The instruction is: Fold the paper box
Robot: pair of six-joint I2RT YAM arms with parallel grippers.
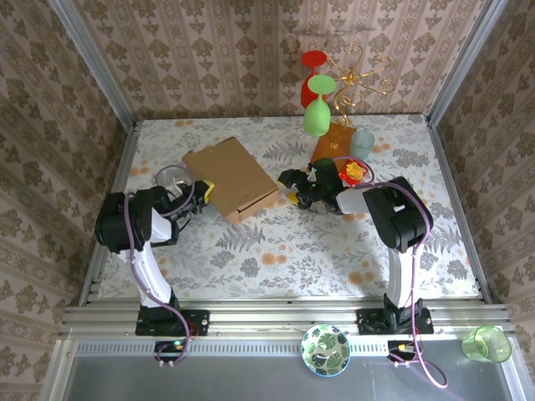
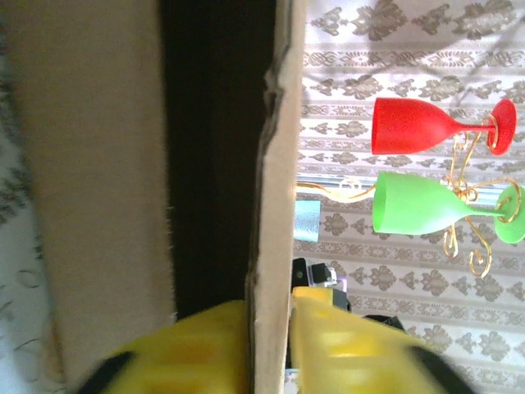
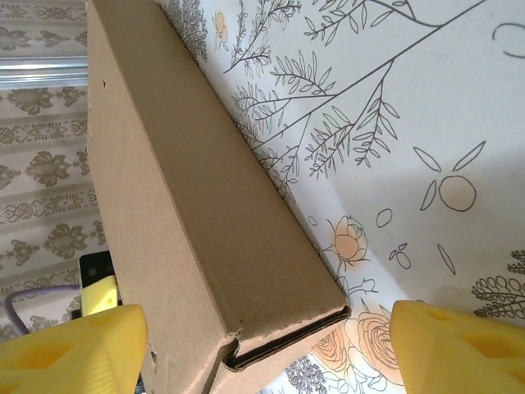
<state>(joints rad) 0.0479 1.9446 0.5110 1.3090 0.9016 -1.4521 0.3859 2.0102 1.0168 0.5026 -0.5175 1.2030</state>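
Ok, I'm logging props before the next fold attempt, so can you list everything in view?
paper box: one, brown, left of centre on the table
red goblet: one, red, hanging on the rack at the back
green goblet: one, green, same rack
rack: one, gold wire, back edge
packet: one, orange-brown, back right of the box
tumbler: one, pale blue, beside the packet
clear cup: one, clear, by the left arm
small item: one, red and yellow, by the right arm; too small to identify
dish: one, green-patterned, near rail
green cup: one, near right corner
table: one, floral cloth
left pincer: yellow fingers astride a box wall
right pincer: yellow fingers, open, at the box's right end
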